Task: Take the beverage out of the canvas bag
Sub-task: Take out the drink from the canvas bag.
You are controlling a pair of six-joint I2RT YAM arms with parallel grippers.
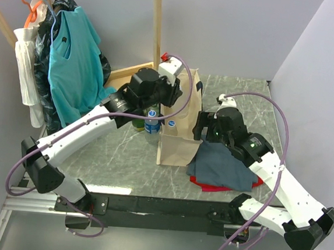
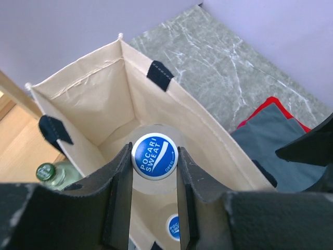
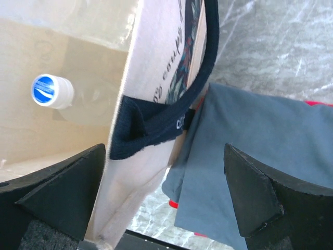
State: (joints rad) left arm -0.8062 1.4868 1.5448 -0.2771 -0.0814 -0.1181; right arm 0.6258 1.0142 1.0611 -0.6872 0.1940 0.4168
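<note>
Left gripper is clamped down tight on the neck of the beverage, both fingers squeezing just under the blue-and-white cap, and that is a sound place to hold, since the cap's lip gives the jaws something to hang the weight from. The bottle is inside the mouth of the canvas bag, its body dropping away between the beige walls. I can't tell how far its base is off the bag floor. A second bottle with the same cap sits lower in the bag, at 6 o'clock from the held one.

Over to the right gripper: jaws spread wide, nothing in them, straddling the bag's side wall right where the navy handle is stitched on. My read is that it waits there to pin the soft bag down so it doesn't ride up with the bottle.

Outside, a green-capped bottle stands at 8 o'clock from the bag, and the folded grey-blue cloth lies at 4 o'clock. A straight vertical pull looks like the call, with the cap kept clear of the wall.
</note>
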